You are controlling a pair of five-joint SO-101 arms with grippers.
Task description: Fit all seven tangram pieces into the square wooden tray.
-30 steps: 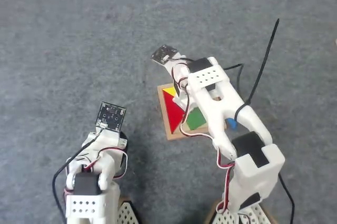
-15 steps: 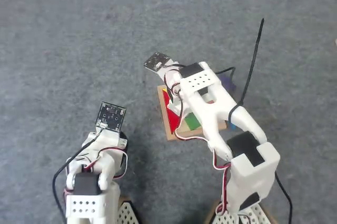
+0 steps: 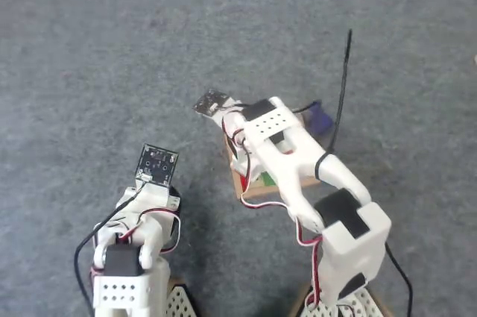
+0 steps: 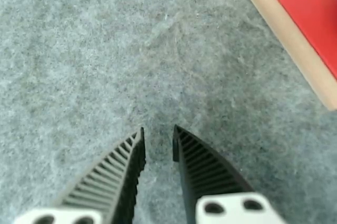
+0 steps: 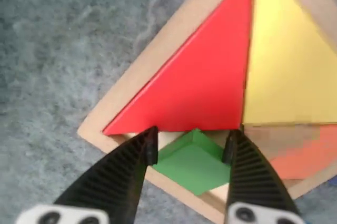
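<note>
The square wooden tray point(image 5: 152, 55) holds a big red triangle point(image 5: 195, 92), a yellow triangle point(image 5: 287, 71), an orange piece point(image 5: 305, 153) and a green square point(image 5: 192, 161). The green square lies turned corner-up in the tray's near corner, with bare wood beside it. My right gripper point(image 5: 190, 142) is open just above it, one finger on each side. From above, the right arm covers most of the tray point(image 3: 253, 192), and a purple piece point(image 3: 320, 117) lies on the carpet beside it. My left gripper point(image 4: 158, 132) hovers over bare carpet, open by a narrow gap and holding nothing.
Grey carpet covers the whole table. The left arm point(image 3: 138, 227) stays at the front left, with the tray's edge point(image 4: 295, 50) and red triangle point(image 4: 310, 8) off to its side. Open carpet lies at the back and left.
The right arm has swung left over the tray and now hides the red, yellow and most of the green pieces from above. The purple piece has come into sight. The left arm has not moved.
</note>
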